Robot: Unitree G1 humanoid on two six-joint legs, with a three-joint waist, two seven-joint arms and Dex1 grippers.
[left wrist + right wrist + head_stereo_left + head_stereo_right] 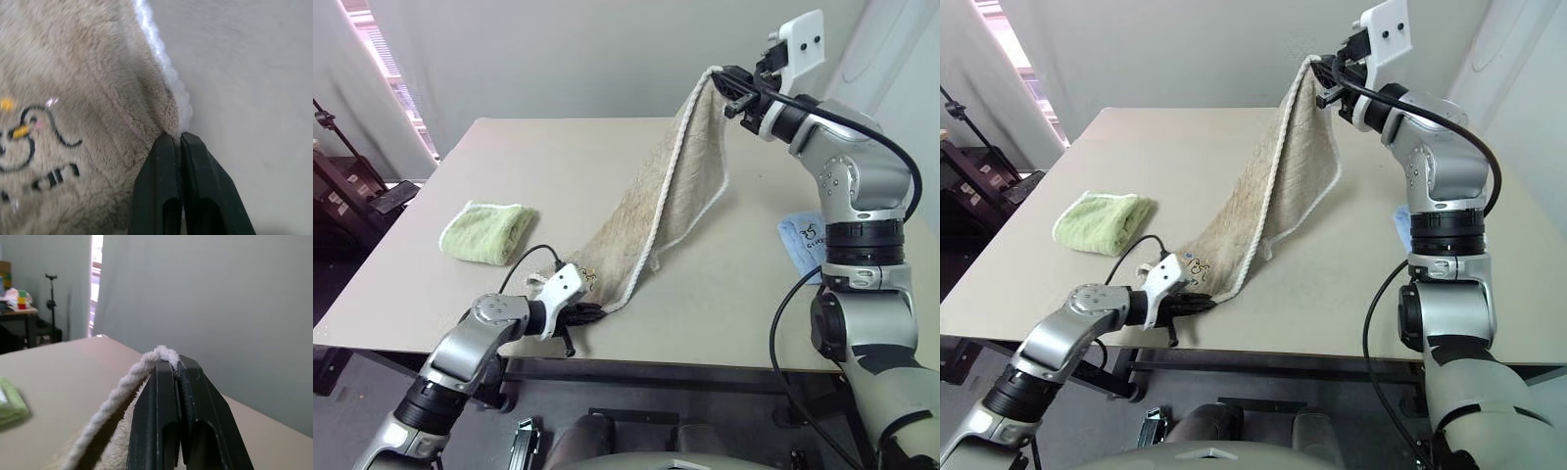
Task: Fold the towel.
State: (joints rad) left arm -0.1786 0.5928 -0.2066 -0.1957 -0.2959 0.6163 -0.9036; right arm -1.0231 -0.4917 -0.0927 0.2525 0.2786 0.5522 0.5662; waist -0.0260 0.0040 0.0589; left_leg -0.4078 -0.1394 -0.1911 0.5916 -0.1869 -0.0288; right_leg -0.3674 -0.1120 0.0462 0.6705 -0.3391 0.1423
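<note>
Your right gripper (732, 86) pinches the towel (661, 211) by its corded edge, raised high — left gripper (179, 138) clamps the logo corner at the table's (607, 157) near edge, towel stretched between.

The towel (661, 201) hangs as a slanted sheet from high over the far right of the table (607, 157) down to its near edge, cutting the middle of the tabletop in 2. Left of it, bare table lies open around the green cloth (489, 231), which sits well apart from the towel. Right of it, open surface reaches to a blue cloth (800, 240) by the right edge.
</note>
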